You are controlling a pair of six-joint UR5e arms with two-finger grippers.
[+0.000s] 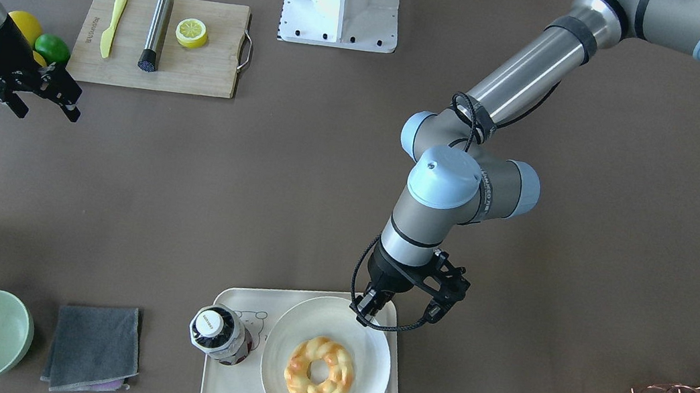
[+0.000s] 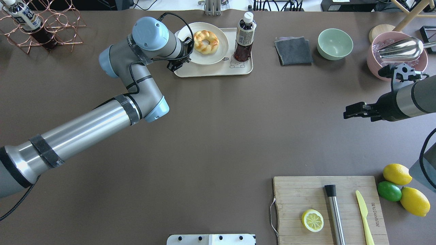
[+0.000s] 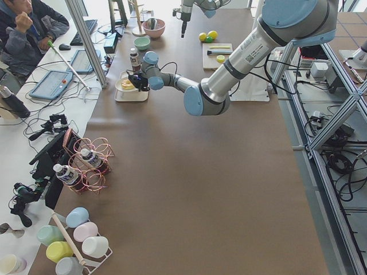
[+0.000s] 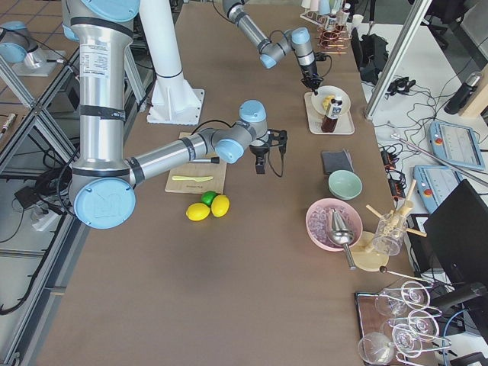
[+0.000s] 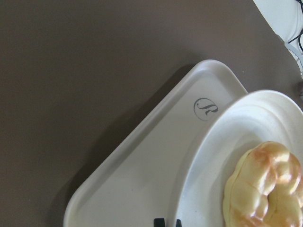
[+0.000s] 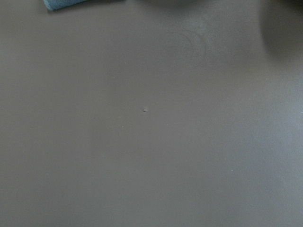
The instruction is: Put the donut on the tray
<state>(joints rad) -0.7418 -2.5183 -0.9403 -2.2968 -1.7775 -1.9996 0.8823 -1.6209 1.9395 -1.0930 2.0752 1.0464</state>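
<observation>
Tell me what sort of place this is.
Most likely a robotics lab staged as a kitchen: an operator sits at a cabled desk beside the table, which carries a cutting board and a plated donut.

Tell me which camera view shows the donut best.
Exterior front-facing: the donut lies whole, near and unblocked on its plate. Overhead exterior also shows it whole, but smaller. The left wrist view crops it; both side views show only a small yellow patch; the right wrist view shows none.
</observation>
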